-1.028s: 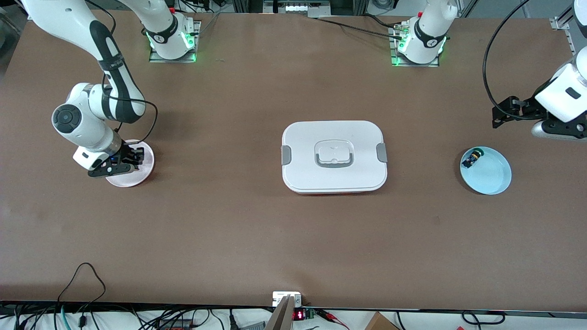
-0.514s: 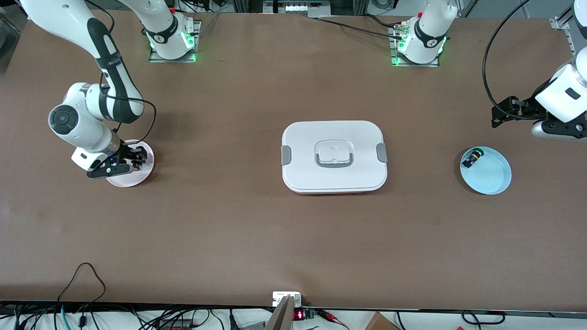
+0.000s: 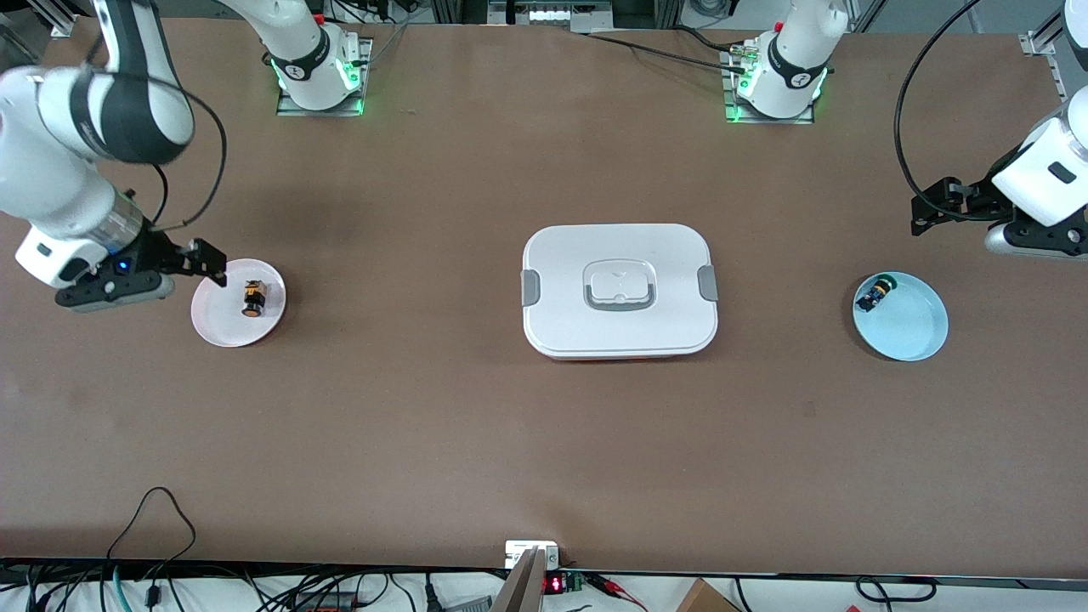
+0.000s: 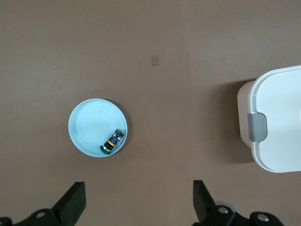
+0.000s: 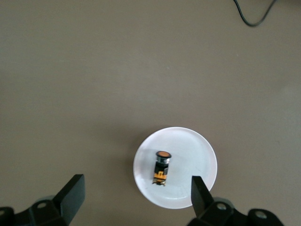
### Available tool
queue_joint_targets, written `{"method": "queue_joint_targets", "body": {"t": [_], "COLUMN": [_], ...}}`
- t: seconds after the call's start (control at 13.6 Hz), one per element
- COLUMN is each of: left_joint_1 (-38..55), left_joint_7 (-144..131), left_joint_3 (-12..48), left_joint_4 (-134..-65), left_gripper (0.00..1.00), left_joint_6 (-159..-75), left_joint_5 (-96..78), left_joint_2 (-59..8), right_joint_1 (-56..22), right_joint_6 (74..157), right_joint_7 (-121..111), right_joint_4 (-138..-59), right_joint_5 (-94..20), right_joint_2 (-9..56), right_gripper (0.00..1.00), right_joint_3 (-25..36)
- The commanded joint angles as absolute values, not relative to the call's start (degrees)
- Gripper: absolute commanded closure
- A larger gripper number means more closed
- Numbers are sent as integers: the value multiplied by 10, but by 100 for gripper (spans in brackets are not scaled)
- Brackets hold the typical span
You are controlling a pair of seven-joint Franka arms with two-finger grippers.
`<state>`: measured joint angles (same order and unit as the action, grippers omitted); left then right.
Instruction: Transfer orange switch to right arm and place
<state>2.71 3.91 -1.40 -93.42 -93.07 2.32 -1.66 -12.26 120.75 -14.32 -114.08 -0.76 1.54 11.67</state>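
Task looks all but done, judging by the layout. Orange switch (image 3: 252, 298) lying on its side on the pink plate (image 3: 223, 331), at the right arm's end of the counter (image 3: 476, 442), cap pointing toward the front cam; nothing touching it. In the right wrist view, same switch (image 5: 161, 166) resting near the plate's middle, orange cap and brass-coloured metal bits showing.

Right claw (image 3: 214, 263) spread wide, empty, up in the air over the plate's edge and the counter just beside it, w/ the wrist over bare counter at that end. Both fingers (image 5: 71, 192) seen apart in the wrist view, w/ the switch between them but well below.

Left claw (image 3: 928, 212) also spread, empty, waiting over the counter near the blue plate (image 3: 914, 336) at the left arm's end. Green-capped switch (image 3: 876, 294) lying in that plate close to its rim, untouched; not part of the job.

White lidded box (image 3: 619, 289) w/ grey latches sitting mid-counter, between the two plates, well apart from both.

Left to do, prob. only pulling the right arm clear; handover and placing appear finished.

Writing: none legible on switch, plates or box. Small marks on the arm bases, too small to read.
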Motion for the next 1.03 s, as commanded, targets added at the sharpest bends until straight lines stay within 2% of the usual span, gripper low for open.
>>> {"method": "queue_joint_targets", "body": {"t": [0.0, 0.15, 0.37, 0.95], "left_joint_1": [31, 31, 31, 31], "left_joint_7": [34, 34, 34, 34], "left_joint_3": [-19, -19, -18, -18], "left_joint_4": [-929, -930, -930, -930], "left_gripper": [0, 0, 0, 0], "left_joint_6": [-919, -918, -918, -914], "left_joint_5": [17, 16, 17, 17], "left_joint_2": [-11, -11, -11, -11], "right_joint_1": [-139, -133, -124, -131], "right_joint_6": [1049, 982, 944, 947], "right_joint_7": [-121, -120, -127, -124], "right_joint_4": [-1015, -943, -919, -905], "right_joint_5": [1, 0, -3, 3], "right_joint_2": [16, 30, 30, 33], "right_gripper": [0, 0, 0, 0], "right_joint_3": [113, 107, 108, 106]}}
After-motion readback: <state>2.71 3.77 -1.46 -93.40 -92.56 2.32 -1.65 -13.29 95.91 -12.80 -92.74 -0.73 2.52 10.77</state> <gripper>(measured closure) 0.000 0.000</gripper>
